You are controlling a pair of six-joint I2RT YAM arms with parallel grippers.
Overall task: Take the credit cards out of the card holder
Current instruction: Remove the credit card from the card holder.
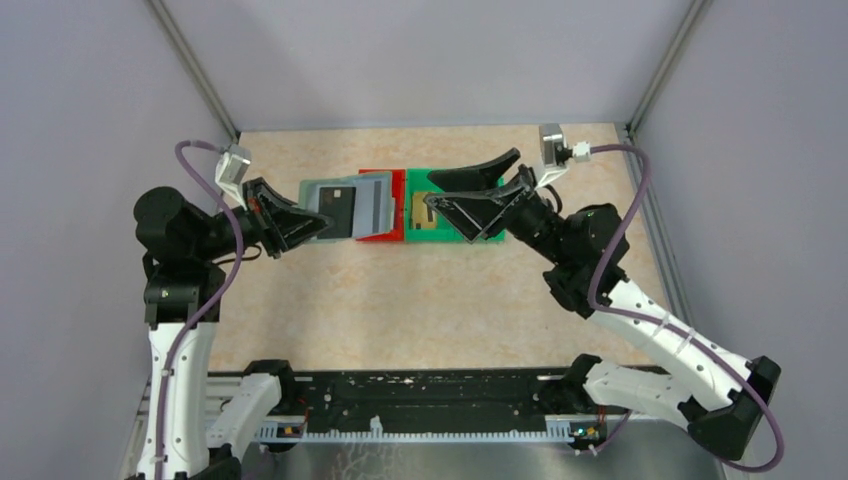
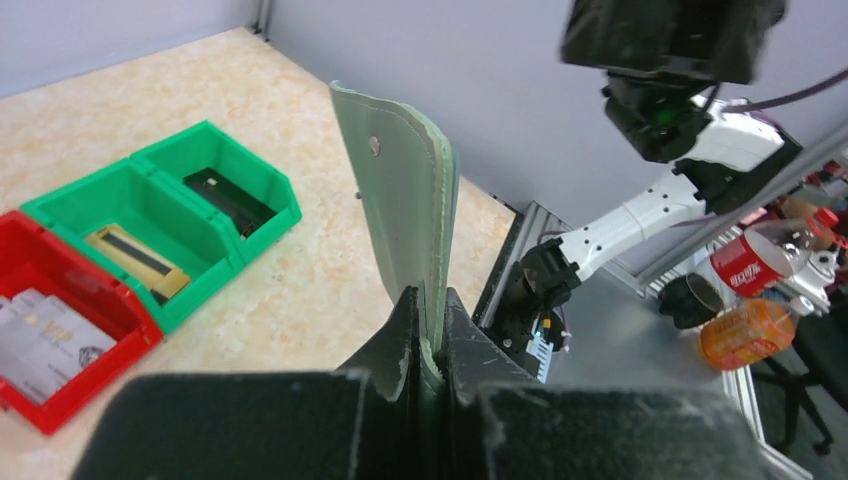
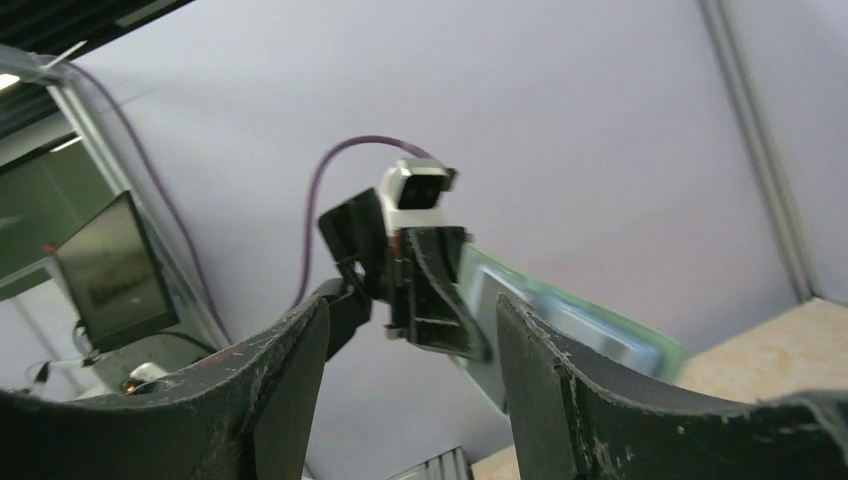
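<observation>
The holder (image 1: 372, 205) is up off the worktop (image 1: 420, 300), toward the far edge and left of the middle, with its right end over the red bin (image 1: 398, 190). It is opened out, its pale inside facing up in the top view, and a dark card (image 1: 338, 207) shows on that face. The left hand (image 1: 310, 222) is clamped on the holder's left edge. In the left wrist view the grey-green holder (image 2: 400, 200) stands up out of the pinched fingers (image 2: 395, 335), a small stud near its top.

The right hand (image 1: 432, 195) hangs over the green bins (image 1: 480, 238) just right of the holder, its fingers (image 3: 290, 380) apart with nothing between them. Its own camera looks across at the holder (image 3: 570, 325).

The bins sit side by side at the middle of the worktop near the far edge, red touching green. In the left wrist view, one green bin (image 2: 200, 290) holds a tan card (image 2: 138, 258) with a dark stripe, the next a black card (image 2: 228, 200), and the red bin (image 2: 100, 290) holds pale cards (image 2: 45, 340).
</observation>
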